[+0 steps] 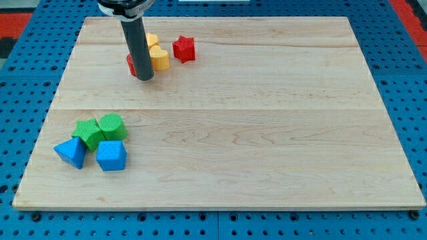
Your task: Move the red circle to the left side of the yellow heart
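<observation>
Blue blocks nearest: blue triangle-like block (71, 152) and blue hexagon-like block (111, 156), near left of wooden board (267, 133). Green blocks (87, 133) (111, 126) just behind, touching them. Far left: my tip (145, 77) down on board, bare rod, grips nothing, largely hiding red circle (131, 65), left of yellow heart (159, 58). Second yellow block (151, 41) behind. Red star (184, 49) just right.

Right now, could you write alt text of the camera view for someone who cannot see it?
A dark rod's tip rests on a wooden board near the view's top left, against a mostly hidden red block beside a yellow heart, another yellow block and a red star. Two green blocks and two blue blocks cluster at the lower left.
</observation>
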Controlling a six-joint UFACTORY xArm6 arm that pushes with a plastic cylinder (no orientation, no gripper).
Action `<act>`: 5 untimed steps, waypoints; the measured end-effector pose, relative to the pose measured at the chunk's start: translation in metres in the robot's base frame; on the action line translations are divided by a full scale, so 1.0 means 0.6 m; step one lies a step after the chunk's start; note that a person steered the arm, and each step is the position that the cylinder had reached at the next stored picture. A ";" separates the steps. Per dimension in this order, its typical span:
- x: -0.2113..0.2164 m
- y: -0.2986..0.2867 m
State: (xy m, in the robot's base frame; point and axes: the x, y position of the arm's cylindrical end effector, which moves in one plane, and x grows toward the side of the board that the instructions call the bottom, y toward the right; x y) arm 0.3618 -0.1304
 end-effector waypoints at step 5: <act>0.275 0.085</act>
